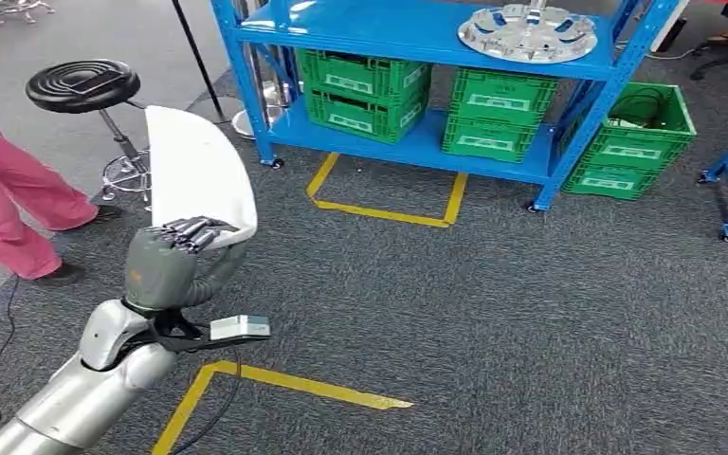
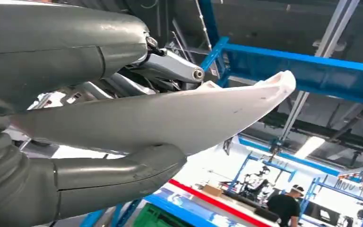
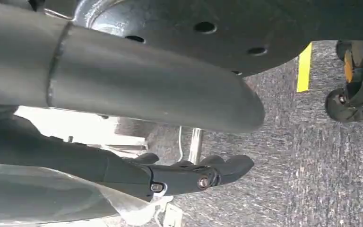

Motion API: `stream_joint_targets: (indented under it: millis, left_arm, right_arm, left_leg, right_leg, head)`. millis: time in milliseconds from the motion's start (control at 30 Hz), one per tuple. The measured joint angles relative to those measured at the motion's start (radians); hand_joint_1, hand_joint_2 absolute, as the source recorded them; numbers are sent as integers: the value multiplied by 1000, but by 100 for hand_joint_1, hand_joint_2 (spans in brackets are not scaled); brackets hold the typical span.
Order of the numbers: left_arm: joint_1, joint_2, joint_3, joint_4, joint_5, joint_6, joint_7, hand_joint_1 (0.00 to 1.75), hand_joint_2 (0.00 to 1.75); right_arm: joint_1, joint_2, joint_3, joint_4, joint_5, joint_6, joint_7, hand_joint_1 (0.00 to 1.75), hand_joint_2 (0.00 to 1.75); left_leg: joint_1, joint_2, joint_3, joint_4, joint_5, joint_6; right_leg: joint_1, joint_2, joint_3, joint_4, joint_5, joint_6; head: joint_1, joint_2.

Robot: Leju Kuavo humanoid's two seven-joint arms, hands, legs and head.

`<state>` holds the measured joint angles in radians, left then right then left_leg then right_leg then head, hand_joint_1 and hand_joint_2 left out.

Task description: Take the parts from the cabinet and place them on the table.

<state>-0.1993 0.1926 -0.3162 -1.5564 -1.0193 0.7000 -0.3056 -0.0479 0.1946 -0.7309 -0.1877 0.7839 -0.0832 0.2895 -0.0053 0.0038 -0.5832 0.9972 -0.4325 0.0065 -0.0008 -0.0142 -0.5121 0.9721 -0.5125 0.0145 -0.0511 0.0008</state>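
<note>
left hand (image 1: 172, 258) grips part (image 1: 199, 175), near left | stool (image 1: 85, 90) behind it | rack (image 1: 436, 57) far centre: disc (image 1: 528, 33) on top shelf, crates (image 1: 365, 90) on lower shelf | person (image 1: 5, 190) far left

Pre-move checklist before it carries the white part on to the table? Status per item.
1. Left hand grips the white part: ok; fingers over one edge, thumb beneath.
2. Part clear of the blue rack: ok.
3. Person close on the robot's left: not ok, watch the swing.
4. Stool just behind the part: not ok, tight.
5. Right hand free: ok.
6. Table location: cannot tell.
</note>
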Motion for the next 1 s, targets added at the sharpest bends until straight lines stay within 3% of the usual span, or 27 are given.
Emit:
stream_joint_targets:
  millis: [633, 1000]
  left_arm:
    - [22, 6, 47, -5, 7, 0, -33, 175, 175]
    - [7, 6, 40, -5, 12, 0, -34, 175, 175]
  right_arm:
    - [2, 2, 2, 0, 13, -2, -43, 0, 0]
    - [2, 6, 1, 0, 10, -22, -61, 0, 0]
  left_leg:
    - [2, 0, -2, 0, 4, -3]
    - [1, 0, -4, 0, 8, 1]
  right_leg:
    - [2, 0, -6, 5, 1, -2]
    - [1, 1, -6, 3, 6, -1]
  head:
    - [0, 0]
    - [0, 0]
